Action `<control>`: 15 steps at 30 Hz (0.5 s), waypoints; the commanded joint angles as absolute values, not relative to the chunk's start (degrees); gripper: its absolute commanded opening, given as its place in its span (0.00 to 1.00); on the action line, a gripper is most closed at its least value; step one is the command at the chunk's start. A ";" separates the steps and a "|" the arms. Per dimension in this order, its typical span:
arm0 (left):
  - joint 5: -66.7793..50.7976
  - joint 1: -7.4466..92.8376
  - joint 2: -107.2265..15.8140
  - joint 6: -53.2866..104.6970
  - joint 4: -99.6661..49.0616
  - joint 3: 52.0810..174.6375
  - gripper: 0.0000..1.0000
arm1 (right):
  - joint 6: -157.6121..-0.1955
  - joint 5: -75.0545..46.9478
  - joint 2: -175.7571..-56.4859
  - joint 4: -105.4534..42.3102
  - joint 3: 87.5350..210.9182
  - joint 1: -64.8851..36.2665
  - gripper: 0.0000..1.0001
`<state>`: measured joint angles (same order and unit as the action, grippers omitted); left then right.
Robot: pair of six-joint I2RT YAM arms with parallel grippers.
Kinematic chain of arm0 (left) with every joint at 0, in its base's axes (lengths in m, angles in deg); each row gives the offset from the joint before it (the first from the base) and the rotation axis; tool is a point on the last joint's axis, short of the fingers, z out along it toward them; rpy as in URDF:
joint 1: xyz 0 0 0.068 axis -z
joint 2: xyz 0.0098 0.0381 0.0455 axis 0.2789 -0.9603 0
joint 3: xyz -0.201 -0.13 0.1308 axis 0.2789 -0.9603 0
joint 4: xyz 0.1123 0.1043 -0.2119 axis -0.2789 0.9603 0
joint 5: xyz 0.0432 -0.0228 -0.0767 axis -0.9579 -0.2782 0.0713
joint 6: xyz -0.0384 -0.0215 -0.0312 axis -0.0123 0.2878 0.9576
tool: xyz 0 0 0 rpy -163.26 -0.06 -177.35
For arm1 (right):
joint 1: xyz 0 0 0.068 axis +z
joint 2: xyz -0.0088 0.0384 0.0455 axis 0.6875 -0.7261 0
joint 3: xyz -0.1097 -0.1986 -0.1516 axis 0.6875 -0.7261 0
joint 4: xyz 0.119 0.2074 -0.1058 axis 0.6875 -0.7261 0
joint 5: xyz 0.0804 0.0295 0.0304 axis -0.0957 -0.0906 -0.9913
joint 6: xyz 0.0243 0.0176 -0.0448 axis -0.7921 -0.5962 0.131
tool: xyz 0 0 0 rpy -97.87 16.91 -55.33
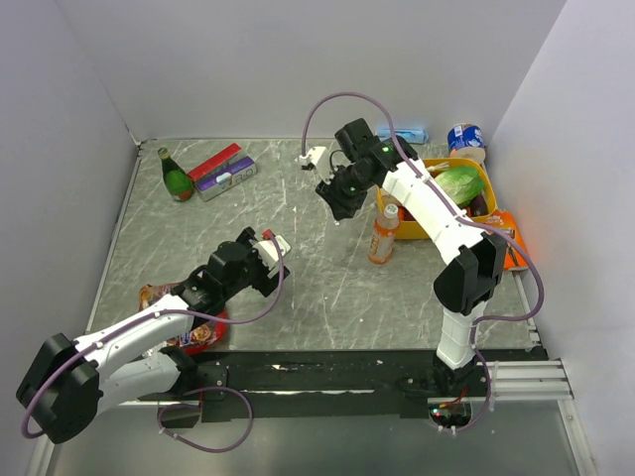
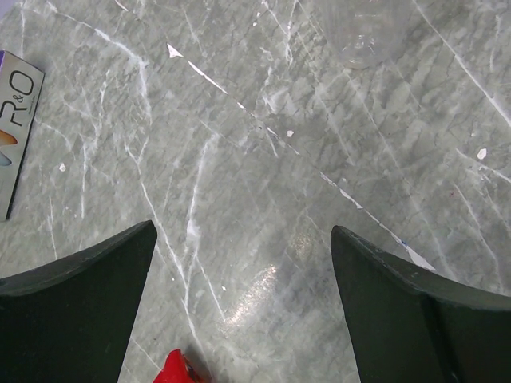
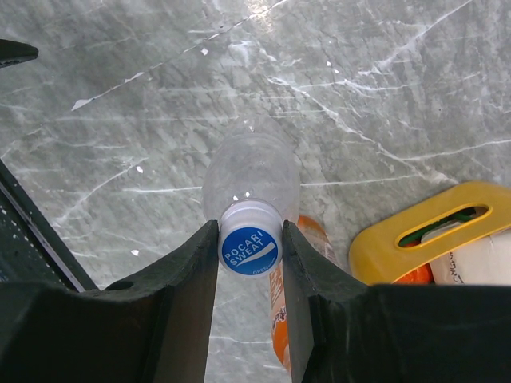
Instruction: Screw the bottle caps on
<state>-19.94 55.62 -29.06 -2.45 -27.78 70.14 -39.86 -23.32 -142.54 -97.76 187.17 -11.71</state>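
Top camera is looking down from above the near edge over the whole tabletop (image 1: pixel 298 288); wrist cameras are facing it closely, sharing a clear bottle (image 3: pixel 251 179).

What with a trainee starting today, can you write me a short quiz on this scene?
1. True or false: the left gripper is shut.
2. Which does the right gripper clamp? A) blue cap B) spoon C) sponge
3. Fill in: the green vegetable lies in the ____ basket.
Key: 1 false; 2 A; 3 yellow.
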 commanded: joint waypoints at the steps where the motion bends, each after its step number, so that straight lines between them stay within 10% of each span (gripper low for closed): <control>1: -17.84 55.04 -28.84 -0.82 -27.94 72.04 0.96 | -40.89 -21.71 -143.32 -96.90 188.99 -11.62 0.41; 6: -17.22 54.96 -28.83 -0.73 -28.21 71.69 0.96 | -41.24 -21.70 -142.88 -96.54 188.99 -11.27 0.67; 15: -16.69 54.87 -29.01 -0.90 -29.18 71.07 0.96 | -41.59 -21.71 -143.32 -96.37 189.43 -11.09 0.70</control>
<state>-17.66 55.16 -29.06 -2.02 -27.71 70.14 -40.89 -22.07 -142.83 -97.67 187.19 -11.47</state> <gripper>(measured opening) 0.961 0.700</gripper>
